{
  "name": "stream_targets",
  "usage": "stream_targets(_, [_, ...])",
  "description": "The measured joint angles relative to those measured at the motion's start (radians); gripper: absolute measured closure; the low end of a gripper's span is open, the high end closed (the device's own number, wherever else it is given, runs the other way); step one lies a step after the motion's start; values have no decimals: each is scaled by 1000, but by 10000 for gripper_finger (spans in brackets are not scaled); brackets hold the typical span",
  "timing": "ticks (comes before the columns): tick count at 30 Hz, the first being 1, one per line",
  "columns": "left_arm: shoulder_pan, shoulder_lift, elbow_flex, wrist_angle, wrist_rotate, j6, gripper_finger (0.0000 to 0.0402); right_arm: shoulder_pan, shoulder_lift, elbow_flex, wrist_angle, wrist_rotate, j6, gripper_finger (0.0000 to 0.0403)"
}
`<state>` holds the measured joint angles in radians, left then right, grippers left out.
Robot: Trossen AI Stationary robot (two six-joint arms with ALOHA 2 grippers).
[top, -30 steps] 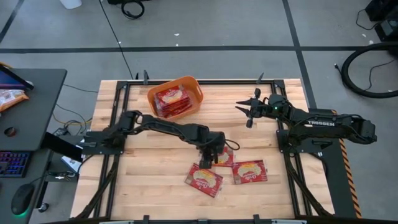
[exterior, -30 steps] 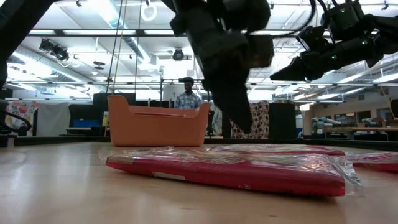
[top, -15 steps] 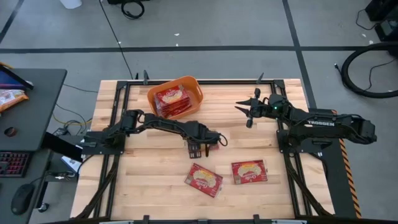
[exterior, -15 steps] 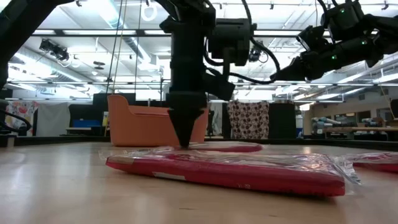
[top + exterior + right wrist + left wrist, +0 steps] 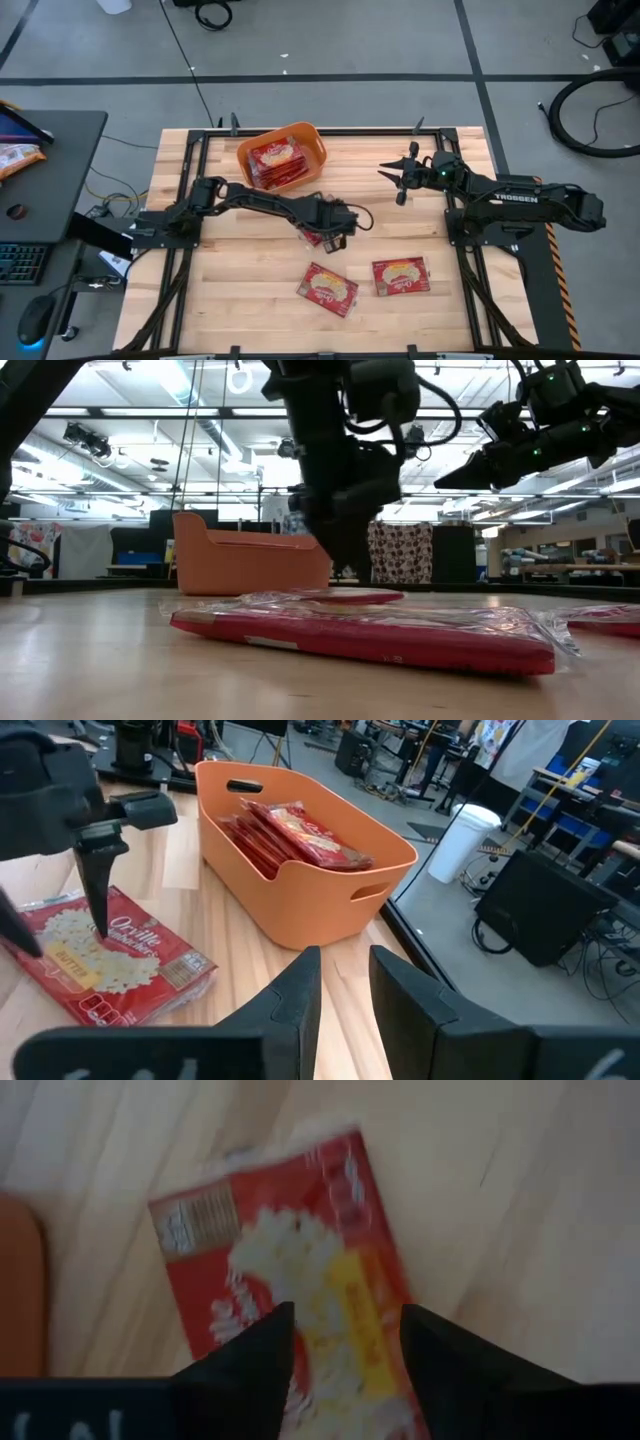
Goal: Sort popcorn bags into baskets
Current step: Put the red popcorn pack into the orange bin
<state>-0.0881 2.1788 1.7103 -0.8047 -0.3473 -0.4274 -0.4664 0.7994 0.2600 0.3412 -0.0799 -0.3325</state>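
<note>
One red popcorn bag point(image 5: 300, 1260) lies mid-table under my left gripper point(image 5: 325, 228), which points down and is part open; the bag also shows in the right wrist view point(image 5: 120, 960) and the low view point(image 5: 350, 596). Two more popcorn bags point(image 5: 328, 288) point(image 5: 400, 275) lie flat nearer the front edge. The orange basket point(image 5: 310, 135) stands at the far middle with several bags point(image 5: 300, 830) leaning inside. My right gripper point(image 5: 392, 183) hangs raised at the far right, slightly open and empty. My left gripper has its two fingers apart above the bag's printed face point(image 5: 345, 1295). The fingers point(image 5: 98, 915) come from above, pointing down. The bag lies low and nearly flat on the table; the tips themselves are hidden by the fingers.
A black frame point(image 5: 200, 140) runs round the wooden table top. A desk with a keyboard point(image 5: 20, 260) stands beyond the left edge. Bare wood lies between the bag under my left gripper and the basket.
My left gripper has gone toward the table's left and far edge, toward the basket. The bag that lay right of it has come along low over the table, away from the two bags near the front, which have stayed put.
</note>
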Motion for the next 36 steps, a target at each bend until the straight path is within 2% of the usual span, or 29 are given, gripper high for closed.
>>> stream_targets(6, [-11, 20, 3, 107, -43, -59, 168, 0, 0, 0, 0, 0, 0, 309])
stream_targets(10, [-24, 45, 0, 93, -81, -59, 147, 0, 0, 0, -3, -1, 0, 309])
stream_targets(17, [-50, 79, 3, 74, -117, -6, 143, 0, -1, 0, -5, -3, 0, 309])
stream_targets(24, [-58, 105, 6, -10, -138, 29, 149, 0, -1, 0, -4, -2, 0, 309])
stream_targets(28, [-58, 108, 5, -28, -130, 70, 194, 0, 1, 0, -1, -2, -1, 309])
stream_targets(36, [-50, 111, 2, -54, -107, 87, 374, 0, 1, 0, -2, -2, 0, 309])
